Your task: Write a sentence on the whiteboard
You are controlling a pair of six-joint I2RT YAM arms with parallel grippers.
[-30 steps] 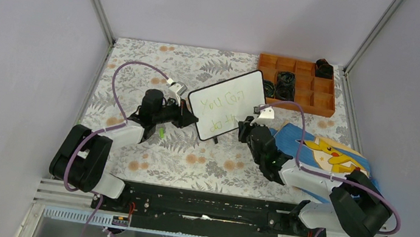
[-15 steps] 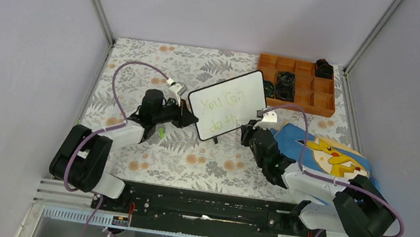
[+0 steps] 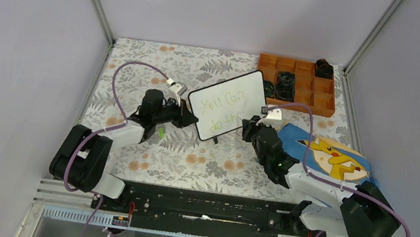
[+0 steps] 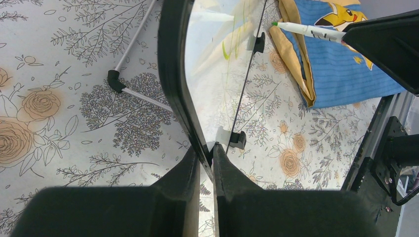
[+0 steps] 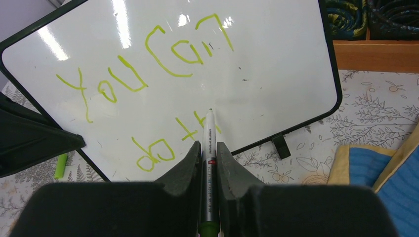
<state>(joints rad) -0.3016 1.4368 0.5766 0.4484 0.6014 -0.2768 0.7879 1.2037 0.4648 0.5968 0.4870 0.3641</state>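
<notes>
The whiteboard stands tilted on the flowered table. My left gripper is shut on its black frame at the left edge, as the left wrist view shows. The sentence is green handwriting: "You Can" above, "do t" and part of another letter below. My right gripper is shut on a silver marker with a green end. The marker's tip is at the board's face by the last stroke of the lower line. The marker also shows in the left wrist view.
A blue Pikachu cloth lies right of the board under my right arm. An orange compartment tray with black coils stands at the back right. A small green cap lies on the table near my left arm.
My right gripper with the marker has shifted a little to the right along the board's lower line. The left arm and the board have not moved.
</notes>
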